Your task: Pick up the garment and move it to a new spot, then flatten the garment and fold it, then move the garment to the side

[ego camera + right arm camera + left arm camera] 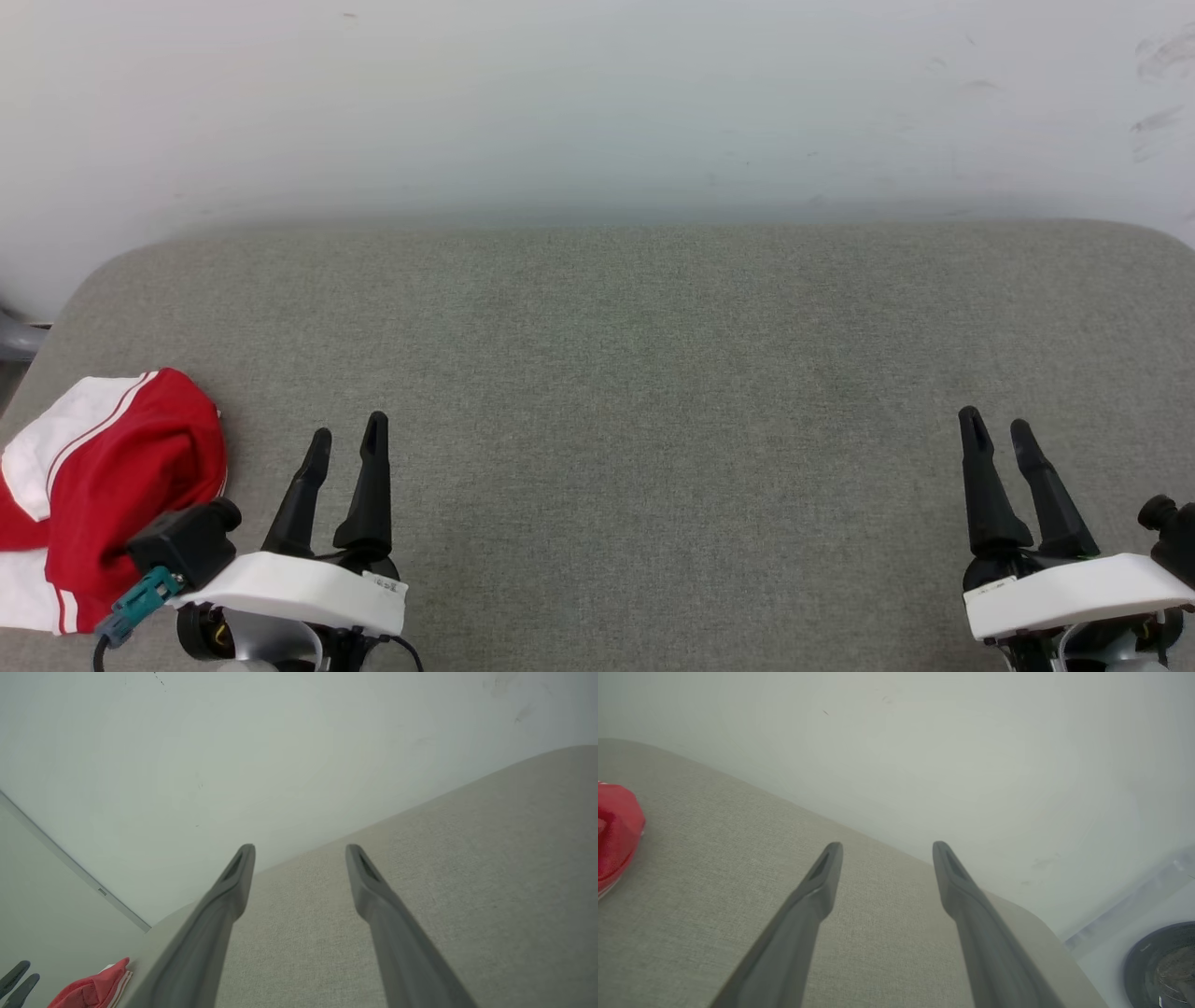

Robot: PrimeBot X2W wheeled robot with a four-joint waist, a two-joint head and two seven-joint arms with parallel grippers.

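The garment (pixel 121 467), red with white sleeves and striped trim, lies bunched at the near left corner of the grey padded table (pixel 635 373). A red edge of the garment (pixel 614 835) shows at the left of the left wrist view, and the garment (pixel 93 989) appears small at the bottom left of the right wrist view. My left gripper (pixel 347 437) stands open just right of the garment, apart from it, nothing between its fingers. Far off at the near right, my right gripper (pixel 997 422) is open and empty. The left gripper's fingertips (pixel 18 970) peek in at the right wrist view's lower left.
A white wall (pixel 597 103) rises directly behind the table's rounded far edge. A dark round object (pixel 1162 966) sits on the floor beyond the table's corner in the left wrist view. A grey object (pixel 14 336) pokes in past the table's left edge.
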